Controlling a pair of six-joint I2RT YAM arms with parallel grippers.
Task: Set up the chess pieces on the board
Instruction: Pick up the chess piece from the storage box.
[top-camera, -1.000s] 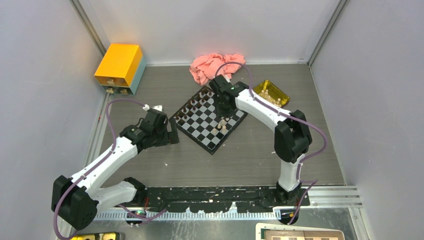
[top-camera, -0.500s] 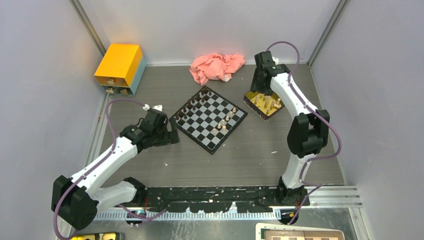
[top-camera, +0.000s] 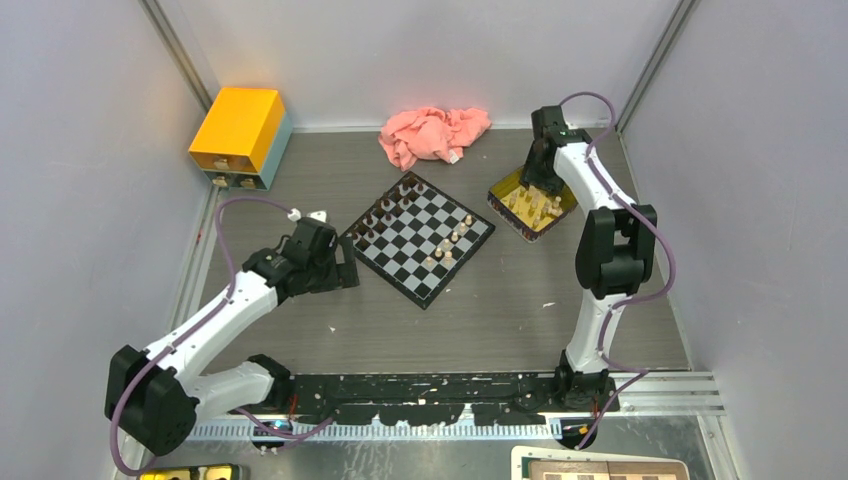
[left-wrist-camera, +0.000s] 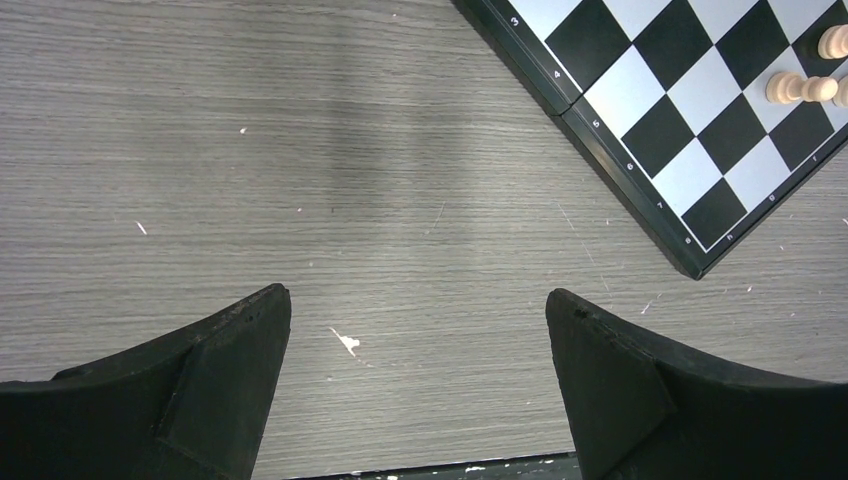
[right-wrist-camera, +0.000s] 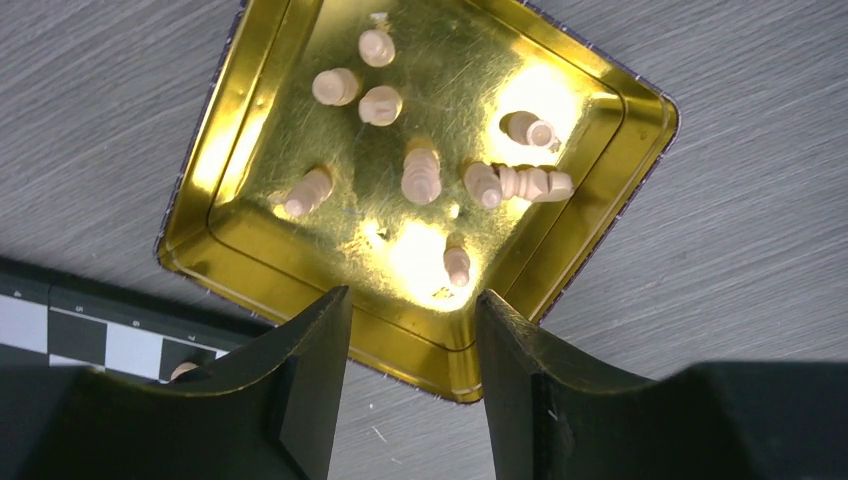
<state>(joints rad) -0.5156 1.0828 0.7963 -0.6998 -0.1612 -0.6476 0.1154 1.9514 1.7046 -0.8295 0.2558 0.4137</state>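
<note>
1. Chess pieces (top-camera: 445, 243) are split between two places right now: some stand on the board (top-camera: 418, 237) mid-table, and the rest sit in a yellow tray (top-camera: 506, 192) at the board's 3 o'clock.
2. On the board, dark figures (top-camera: 385, 212) line the 10 o'clock edge. A short pale row runs along the 4 o'clock edge.
3. Over at the tray, the right gripper (right-wrist-camera: 412, 330) hangs above the far side. Its fingers are parted with nothing between them.
4. The right wrist view shows the pale chess pieces (right-wrist-camera: 421, 175) scattered across the tray floor, some upright and some tipped on their sides.
5. At 8 o'clock of the board, the left gripper (left-wrist-camera: 417, 300) hovers over bare grey table (left-wrist-camera: 300, 150). Its fingers are spread wide and empty.
6. In the left wrist view, a board corner sits at 3 o'clock.
7. A pink cloth (top-camera: 433, 133) lies crumpled at the board's 12 o'clock, and a yellow box (top-camera: 240, 125) sits at 10 o'clock.
</note>
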